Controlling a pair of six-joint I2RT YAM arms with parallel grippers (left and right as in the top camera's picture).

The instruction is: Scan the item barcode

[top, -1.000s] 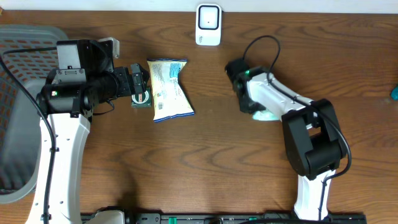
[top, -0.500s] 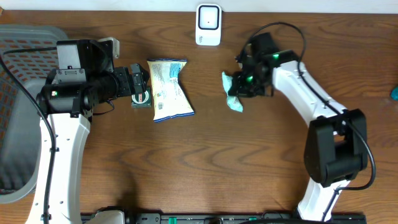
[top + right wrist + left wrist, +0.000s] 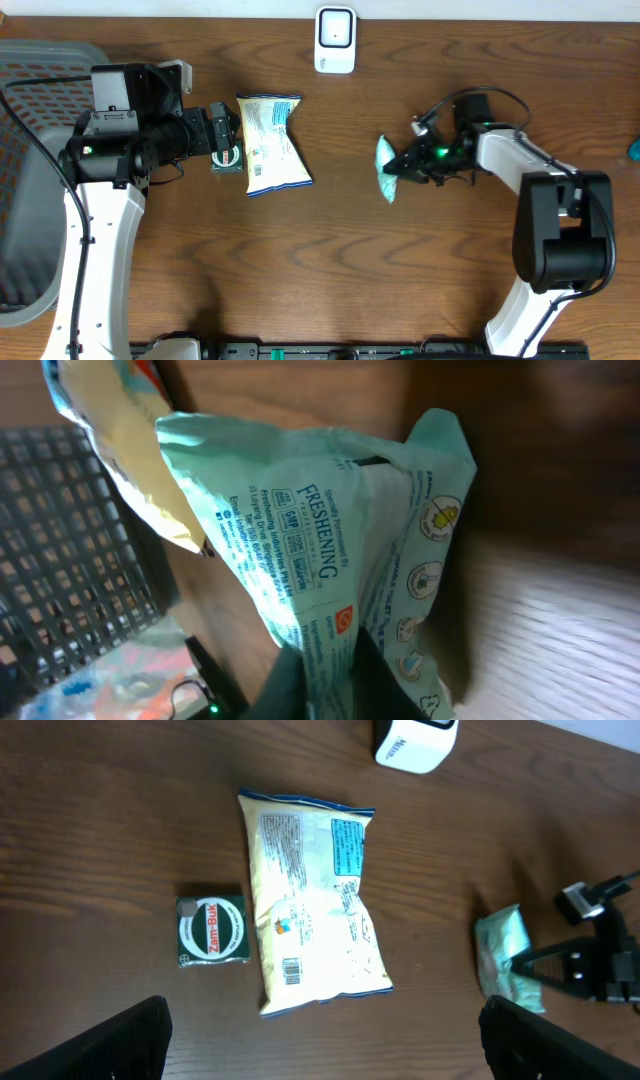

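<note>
Far left, the grey mesh basket fills the frame edge from top to lower left, and the left arm's base stands tight against its rim, so there's little room on that side. The left gripper reaches right from there, jaws spread wide and holding nothing; in its wrist view the two fingers sit out at the bottom corners. Just under it lies a small green Zam-Buk box, its right edge just beside the yellow snack bag, which lies flat and printed side up, its barcode near the lower left corner. Top centre, the white scanner stands close to the table's far edge. A broad strip of bare wood runs from the snack bag's right edge across to the teal pouch, and another from the scanner down to it. The pouch sits right of centre, well apart from the scanner, pinched at its right edge by the right gripper, jaws narrow on the foil. Whether its lower edge touches the wood, I cannot tell. The whole lower half of the table shows bare wood. At the far right edge, a teal scrap, too cut off to identify.
</note>
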